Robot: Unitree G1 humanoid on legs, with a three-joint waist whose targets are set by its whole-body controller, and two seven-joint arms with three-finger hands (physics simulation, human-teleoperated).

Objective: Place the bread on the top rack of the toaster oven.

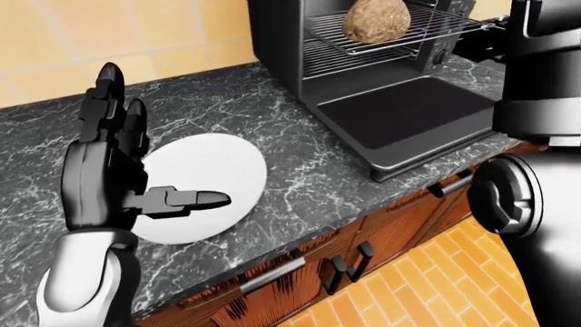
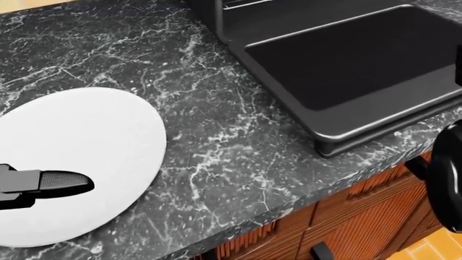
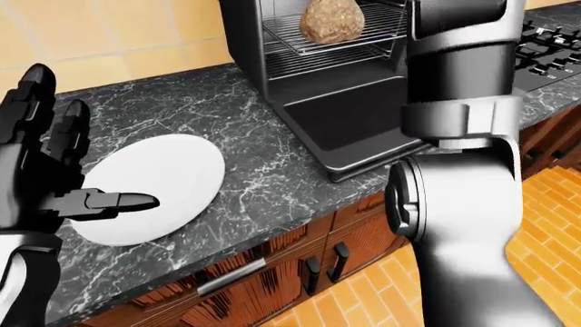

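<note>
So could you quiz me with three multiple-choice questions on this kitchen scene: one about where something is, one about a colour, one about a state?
1. Where is the bread?
A. on the plate
B. on the top rack of the toaster oven
C. on the floor

2. What colour is the plate?
A. white
B. red
C. blue

3. How is the toaster oven door?
A. shut
B. folded down open
C. missing

Answers: 1 B, the round loaf lies on the upper wire rack. 2 A, it is plain white against the dark counter. 3 B, the door lies flat on the counter.
</note>
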